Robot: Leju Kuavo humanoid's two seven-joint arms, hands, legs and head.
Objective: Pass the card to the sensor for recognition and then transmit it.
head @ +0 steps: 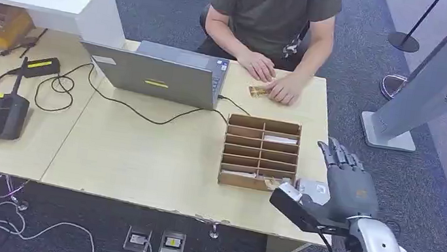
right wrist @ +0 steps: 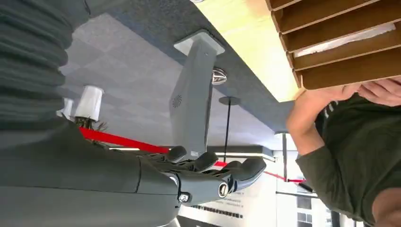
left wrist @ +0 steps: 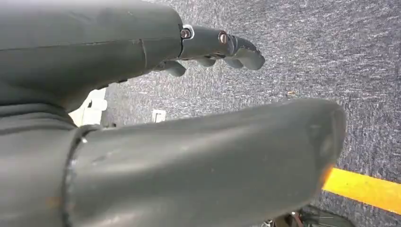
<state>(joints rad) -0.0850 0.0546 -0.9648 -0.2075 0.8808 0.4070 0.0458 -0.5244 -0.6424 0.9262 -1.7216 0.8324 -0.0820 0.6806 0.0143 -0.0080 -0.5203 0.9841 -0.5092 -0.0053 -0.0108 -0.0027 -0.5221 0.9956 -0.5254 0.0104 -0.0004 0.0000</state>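
The right hand [head: 346,186] hovers at the near right corner of the surface [head: 137,160], fingers stretched forward and apart, holding nothing; the right wrist view shows the same outstretched, empty fingers [right wrist: 222,177]. The left hand [left wrist: 222,47] hangs low over the carpet, its fingers loosely extended and nothing in them.

Just beside the right hand, toward the robot's left, stands the wooden slotted box [head: 260,153]. A pale card [head: 280,140] lies in one of its farther compartments, and something small and pale sits at the box's near corner, closest to the fingers; it may be another card, but it is too blurred to be sure.

Beyond the box, a person's hands [head: 272,77] rest on the far edge of the surface, one over a small yellowish item, next to an open laptop [head: 155,73]. Off to the right of the hand, on the floor, stands the grey kiosk [head: 442,77], probably the sensor.

The step in hand looks like the reach for a card: no pickup has happened. Next, the fingers need to come down over a slot and pinch a thin card by its edge, then swing right toward the kiosk.
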